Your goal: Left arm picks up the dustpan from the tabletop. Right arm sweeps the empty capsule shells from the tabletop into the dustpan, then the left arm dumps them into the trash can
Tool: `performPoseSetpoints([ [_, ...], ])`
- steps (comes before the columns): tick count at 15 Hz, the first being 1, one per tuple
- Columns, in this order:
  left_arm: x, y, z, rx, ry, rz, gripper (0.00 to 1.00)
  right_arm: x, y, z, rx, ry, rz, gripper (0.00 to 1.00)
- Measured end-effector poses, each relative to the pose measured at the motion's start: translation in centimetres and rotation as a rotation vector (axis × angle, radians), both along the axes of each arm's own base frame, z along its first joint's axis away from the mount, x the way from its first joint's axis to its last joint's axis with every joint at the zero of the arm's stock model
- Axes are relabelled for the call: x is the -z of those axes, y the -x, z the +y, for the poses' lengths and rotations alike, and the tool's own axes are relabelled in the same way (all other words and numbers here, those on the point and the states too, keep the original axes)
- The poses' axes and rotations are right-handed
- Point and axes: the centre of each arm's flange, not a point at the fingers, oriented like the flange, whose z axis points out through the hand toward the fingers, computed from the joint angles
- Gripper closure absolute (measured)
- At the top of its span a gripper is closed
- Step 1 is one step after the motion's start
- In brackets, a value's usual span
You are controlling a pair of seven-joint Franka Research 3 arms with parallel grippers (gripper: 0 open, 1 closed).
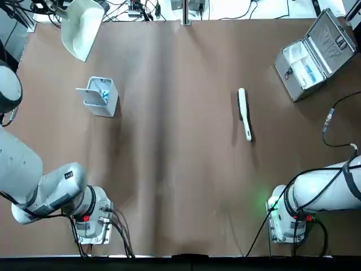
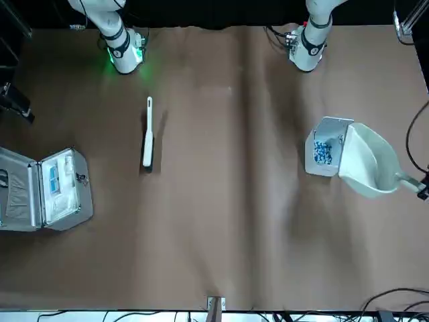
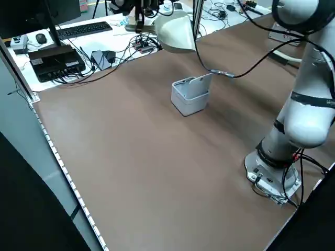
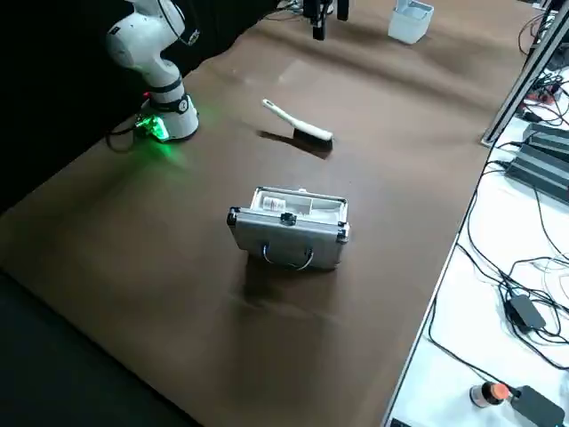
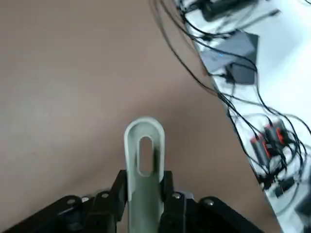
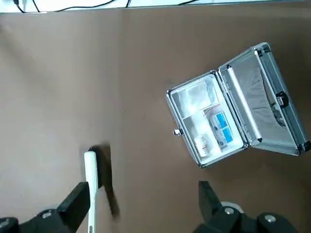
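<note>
Gripped by its thin handle, the dustpan (image 1: 82, 28) is held aloft at the upper left of the top view, beyond the trash can (image 1: 100, 96), its pan raised well clear of the table. In the left wrist view the left gripper (image 5: 142, 187) is seen closed tight on the handle's looped end, which sticks out ahead of the fingers, while the pan lies on the other side of the grip, out of this view. In the front view the pan appears just beside the can at the right of the frame, its mouth turned towards the can's open top; blue shells (image 2: 323, 153) are seen lying inside the can. The dumping step is therefore judged done or nearly so, though whether any shells remain in the pan cannot be told from these views.

At the right centre of the top view the brush (image 1: 245, 113) lies flat on the table (image 1: 180, 169), apart from everything else, and is held by nothing. In the right wrist view the right gripper (image 6: 144, 201) is seen spread wide and empty, high above the brush, with the open silver case (image 6: 238, 104) at the right of that frame. No loose shells are made out on the brown tabletop, which fits a sweep already completed.
</note>
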Motion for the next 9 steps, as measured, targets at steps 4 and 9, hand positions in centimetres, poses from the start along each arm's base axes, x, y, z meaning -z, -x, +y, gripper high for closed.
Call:
performPoseSetpoints([
  [4,4.2,-1.2,4.8,-0.205,-0.011,0.074,0.67,0.0,0.0,0.2,-0.004,0.0,0.0,0.01],
  [9,8.7,-2.2,7.7,-0.335,-0.065,0.143,0.67,0.0,0.0,0.3,-0.004,0.0,-0.002,0.01],
])
